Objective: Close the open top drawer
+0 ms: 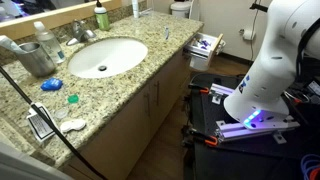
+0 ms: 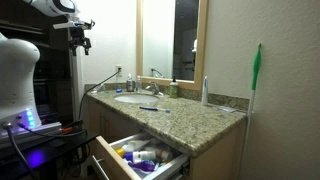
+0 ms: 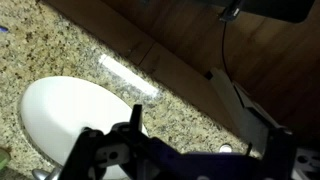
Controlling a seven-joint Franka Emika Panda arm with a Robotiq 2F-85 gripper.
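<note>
The top drawer point(image 2: 140, 158) stands pulled out of the tan vanity below the granite counter, with white and blue small items inside. It also shows in an exterior view point(image 1: 206, 45) at the counter's far end. My gripper point(image 2: 80, 36) hangs high above the counter, far from the drawer. In the wrist view my gripper point(image 3: 195, 130) has its fingers spread apart and holds nothing. It looks down on the white sink point(image 3: 60, 110) and the counter's front edge. I do not make out the drawer in the wrist view.
The counter point(image 1: 120, 90) carries the sink point(image 1: 105, 57), a faucet point(image 1: 82, 33), bottles, a blue item point(image 1: 51, 85) and small clutter. A green-handled brush point(image 2: 256, 75) leans on the wall. The robot's base point(image 1: 255, 110) stands in front of the vanity.
</note>
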